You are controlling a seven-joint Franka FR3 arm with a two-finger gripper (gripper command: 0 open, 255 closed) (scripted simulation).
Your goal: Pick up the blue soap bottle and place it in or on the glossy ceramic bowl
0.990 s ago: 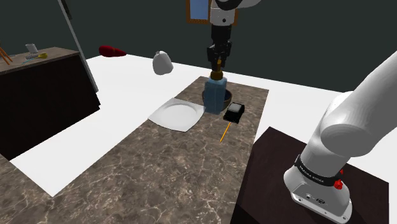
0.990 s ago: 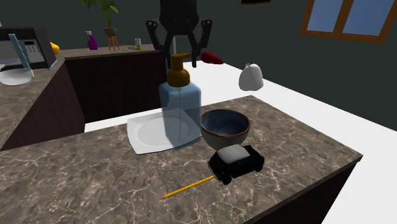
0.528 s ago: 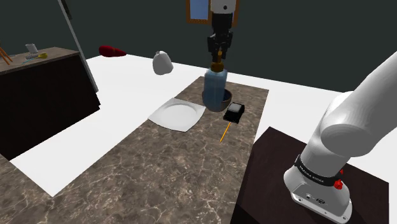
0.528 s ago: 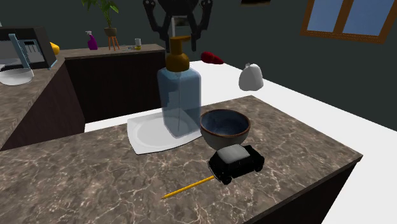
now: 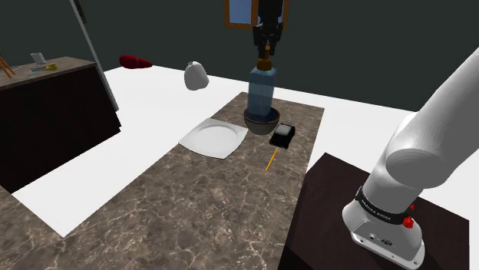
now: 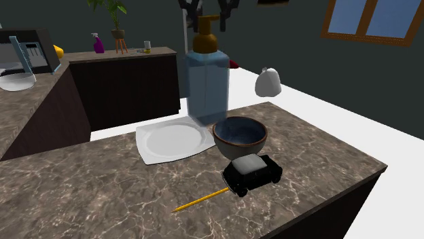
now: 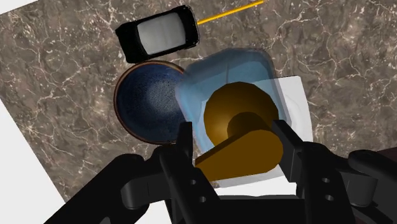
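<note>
The gripper (image 7: 233, 135) is clamped on the pump of the blue soap bottle (image 7: 224, 71), which hangs airborne beneath it. Shoulder view stacks it over the bowl (image 5: 261, 120); the wrist view puts that bowl off to the gripper's side. One each below: bowl, plate (image 7: 298, 105), toy car (image 7: 159, 32), pencil (image 7: 229, 11).

Dim kitchen, dark walls (image 5: 368, 38), white floor (image 5: 115, 161).
Brown marble counter (image 6: 102, 190); wood-framed window (image 6: 370, 20); dark cabinet (image 6: 129, 88) behind.

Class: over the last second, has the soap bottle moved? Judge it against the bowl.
Yes. In the second exterior view the soap bottle has risen and shifted right, toward the bowl.
</note>
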